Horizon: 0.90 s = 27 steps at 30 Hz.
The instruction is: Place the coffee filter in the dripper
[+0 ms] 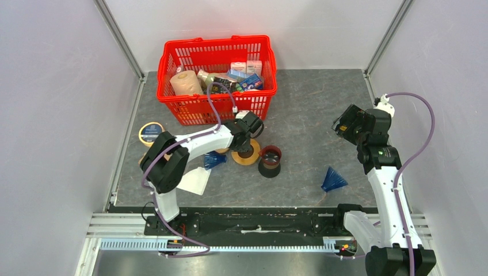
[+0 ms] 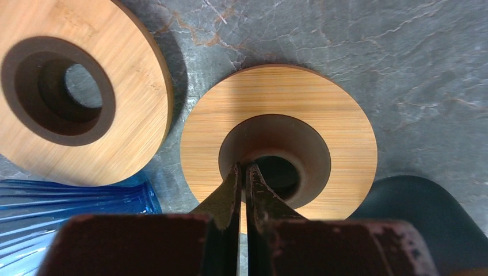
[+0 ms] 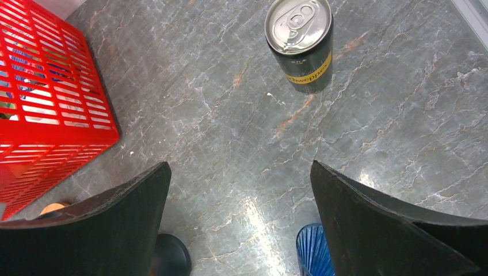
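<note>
With my left fingers (image 2: 229, 192) pressed together on the dark collar of a wooden ring (image 2: 288, 109), the coffee filter (image 1: 195, 181) lay nearer me and to the left of them, judged light, limp and crease-prone, best pinched at a free edge; the dripper (image 1: 269, 161) stood just right of them, and my right fingers (image 3: 115, 224) were spread apart.

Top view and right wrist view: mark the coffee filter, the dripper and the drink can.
coffee filter (image 1: 195, 183), top view, middle of the white paper.
dripper (image 1: 269, 168), top view, its black side wall.
drink can (image 3: 299, 24), right wrist view, its silver lid.
</note>
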Motion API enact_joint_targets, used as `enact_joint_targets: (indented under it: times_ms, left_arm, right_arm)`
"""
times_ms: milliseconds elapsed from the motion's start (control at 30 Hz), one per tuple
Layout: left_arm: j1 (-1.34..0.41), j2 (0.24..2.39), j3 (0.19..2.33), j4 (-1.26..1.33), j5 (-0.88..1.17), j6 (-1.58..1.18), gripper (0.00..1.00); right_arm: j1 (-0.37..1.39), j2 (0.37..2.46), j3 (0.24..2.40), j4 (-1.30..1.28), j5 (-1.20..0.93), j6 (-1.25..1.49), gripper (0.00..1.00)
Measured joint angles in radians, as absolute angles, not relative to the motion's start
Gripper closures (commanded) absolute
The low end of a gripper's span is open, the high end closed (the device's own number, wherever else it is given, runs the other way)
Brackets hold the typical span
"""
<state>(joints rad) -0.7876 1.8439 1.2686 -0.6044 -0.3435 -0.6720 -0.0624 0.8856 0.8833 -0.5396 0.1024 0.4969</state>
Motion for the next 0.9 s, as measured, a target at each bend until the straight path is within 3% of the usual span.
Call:
enact_joint_targets:
  times_ms: [500,600,667,800,900]
  left_arm:
    - [-0.788,1.536,1.208,-0.585,-0.41,-0.671,0.98]
    - [-0.788,1.472,1.185,-0.567,-0.417,-0.671,0.98]
    - [-0.788,1.424,1.171,-0.547,-0.417,-0.671,0.98]
    - [-0.788,1.349,1.16,-0.487,-0.41,-0.659,0.98]
    - [-0.792,1.322,1.16,-0.43,-0.404,-0.649,0.98]
  right_arm:
    - [-0.062,0.886,0.885,-0.527,-0.006,0.497,0.01]
    - [-0.063,0.886,0.885,-0.492,-0.11,0.51,0.07]
    - [-0.063,0.892,0.885,-0.433,-0.223,0.539,0.18]
    - [-0.035,0.94,0.887,-0.271,-0.42,0.633,0.17]
    - [0.109,0.992,0.92,-0.248,-0.445,0.629,0.16]
